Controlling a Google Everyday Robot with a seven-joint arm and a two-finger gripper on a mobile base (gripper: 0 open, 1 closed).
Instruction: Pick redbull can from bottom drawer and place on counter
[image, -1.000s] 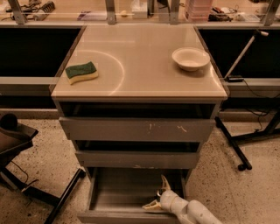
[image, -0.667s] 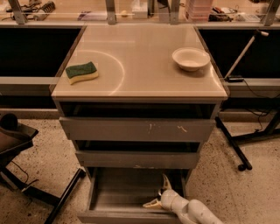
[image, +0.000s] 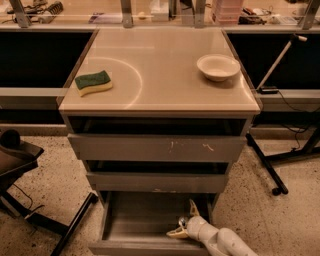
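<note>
Far to the left of my tool, a black chair (image: 16, 156) is standing on the speckled floor, one leg slanting toward the drawer unit. Up and to the left of my tool, a green and yellow sponge (image: 93, 82) is lying on the worktop (image: 165, 60), just beside the faint arc mark. Below that, the drawer (image: 140, 220), the lowest of three, is standing pulled out, and its grey floor is stretching away to the left of my tool.

I am holding my tool (image: 181, 219) inside the drawer's right part, near the front right corner, with my white arm coming in from the lower right. Its two pale fingers (image: 192, 206) are standing apart in a V, one pointing toward the back of the drawer and one pointing left. The can (image: 183, 221) is sitting between them with its silver top showing; I cannot tell whether either finger is touching it.

Well above my tool and a little to its right, a white bowl (image: 218, 67) is resting on the worktop near the right edge. Farther right, a black stand leg (image: 265, 165) is running across the floor.
</note>
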